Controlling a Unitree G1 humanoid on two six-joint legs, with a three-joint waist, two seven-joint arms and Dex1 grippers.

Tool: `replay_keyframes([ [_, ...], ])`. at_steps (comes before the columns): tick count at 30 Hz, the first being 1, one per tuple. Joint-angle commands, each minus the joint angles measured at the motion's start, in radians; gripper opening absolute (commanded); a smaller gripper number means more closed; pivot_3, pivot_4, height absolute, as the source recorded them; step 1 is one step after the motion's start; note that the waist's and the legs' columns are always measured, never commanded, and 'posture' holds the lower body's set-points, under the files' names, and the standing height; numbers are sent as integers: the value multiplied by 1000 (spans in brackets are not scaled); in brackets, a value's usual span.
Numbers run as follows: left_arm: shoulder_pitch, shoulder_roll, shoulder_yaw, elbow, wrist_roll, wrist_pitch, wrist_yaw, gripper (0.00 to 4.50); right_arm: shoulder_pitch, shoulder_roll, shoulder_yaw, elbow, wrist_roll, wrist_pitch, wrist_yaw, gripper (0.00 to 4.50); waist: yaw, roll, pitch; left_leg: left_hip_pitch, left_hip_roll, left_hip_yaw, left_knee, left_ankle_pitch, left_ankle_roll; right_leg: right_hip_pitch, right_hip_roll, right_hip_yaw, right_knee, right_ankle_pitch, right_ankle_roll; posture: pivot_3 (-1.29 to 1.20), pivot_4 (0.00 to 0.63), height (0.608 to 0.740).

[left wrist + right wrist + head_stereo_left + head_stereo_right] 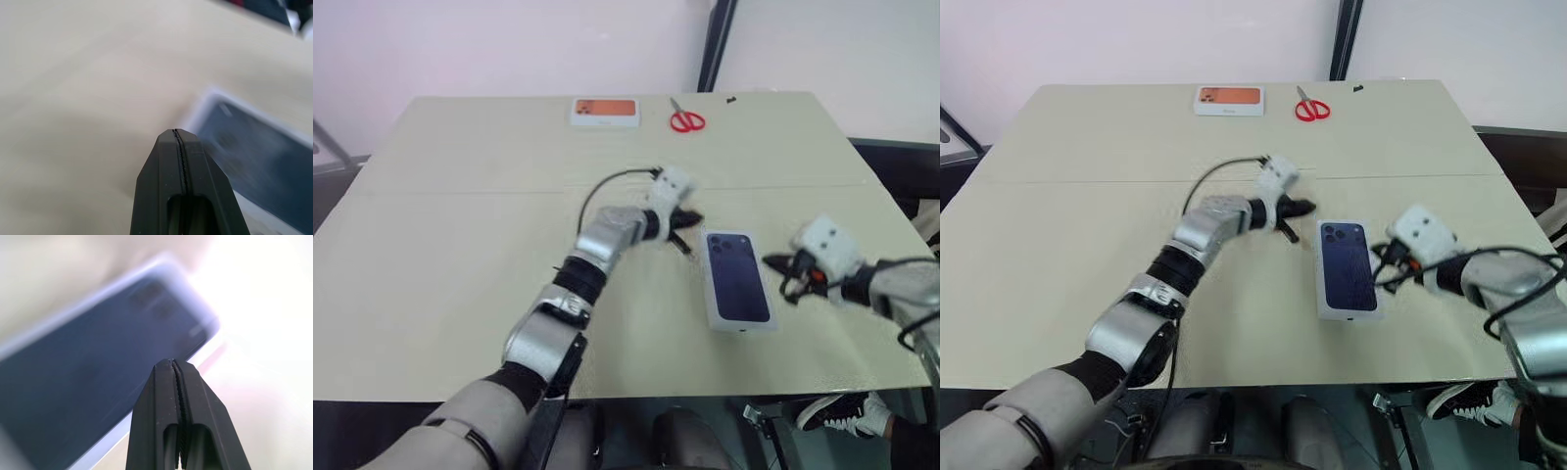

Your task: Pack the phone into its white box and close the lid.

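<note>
Lid (738, 281) with the dark blue phone picture lies face up on the worktop (460, 196), between the two grippers. Left gripper (685, 227) sits just beside the lid's far left corner, its two black fingers pressed together and pinching nothing; the left wrist view shows the seam between them fully closed, with the lid's blurred corner beyond the tips. Right gripper (775, 262) sits just beside the lid's right long edge, its fingers likewise pressed together and empty; in the right wrist view (173, 363) their tips lie over the white border of the lid, though whether they touch it cannot be told.

Whatever is under the lid is hidden: the white rim around the picture is all that shows, so whether the tray and the phone sit beneath cannot be made out. Both wrist views are smeared, and the printed camera cluster is only a dim patch there.

Well apart, at the far edge of the worktop, lie a white box with an orange picture (605, 112) and red-handled scissors (685, 117). A small dark speck (731, 99) beyond the scissors is too tiny to identify.
</note>
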Motion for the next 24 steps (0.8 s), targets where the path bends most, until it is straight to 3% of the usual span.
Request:
replay_keyframes([
  [1,-8,118,79,-96,-14,-12,21,0,-41,13,-9,48,9,-51,5,60,-2,0,0,0,0,0,0,0,0,0,0,0,0,0,0,0,150,740],
  [10,324,450,136,-527,-63,159,-82,0,-166,122,3,230,57,-142,12,60,-9,0,0,0,0,0,1,0,0,-1,0,0,1,0,0,0,150,740],
  [16,620,519,263,-861,-158,307,-37,0,-178,144,-7,370,49,-240,34,60,-1,0,0,0,0,0,1,0,0,0,-1,1,1,0,0,0,150,740],
  [24,894,515,397,-1039,-225,352,44,0,-175,143,18,428,101,-238,138,60,-8,1,0,1,0,0,-1,-1,1,0,-1,0,1,0,0,0,150,740],
])
